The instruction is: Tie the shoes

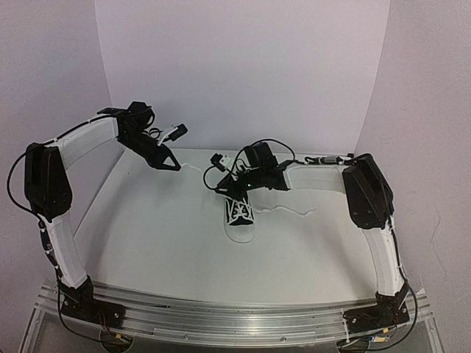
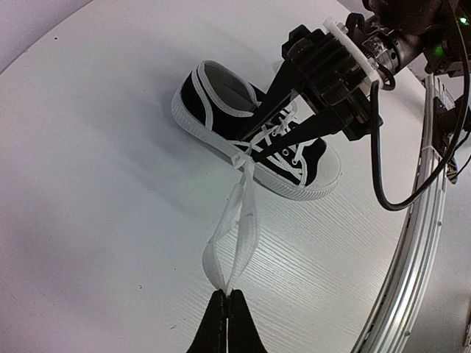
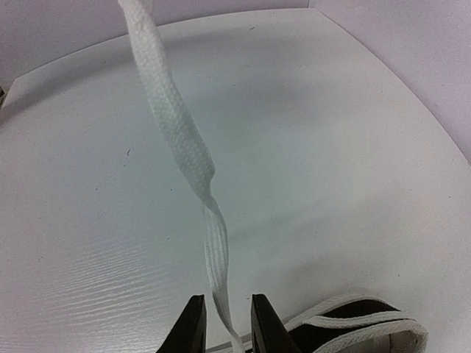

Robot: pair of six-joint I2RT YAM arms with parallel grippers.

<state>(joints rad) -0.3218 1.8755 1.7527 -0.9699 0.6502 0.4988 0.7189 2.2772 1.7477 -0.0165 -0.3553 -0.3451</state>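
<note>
The black sneaker (image 1: 239, 215) with white toe cap lies mid-table, toe toward the arm bases; it also shows in the left wrist view (image 2: 221, 103). My left gripper (image 2: 226, 296) is shut on a loop of white lace (image 2: 239, 220), pulled out taut to the shoe's left (image 1: 193, 170). My right gripper (image 3: 227, 327) hovers over the shoe's laced top, jaws apart. A white lace strand (image 3: 180, 140) runs up between its fingers without being pinched. The shoe's white-lined heel opening (image 3: 353, 331) shows at the right wrist view's bottom. Another lace end (image 1: 291, 213) trails right of the shoe.
The white table (image 1: 162, 243) has purple walls close behind and at both sides. An aluminium rail (image 1: 235, 316) runs along the near edge. The right arm's wrist and cable (image 2: 331, 66) hang over the shoe.
</note>
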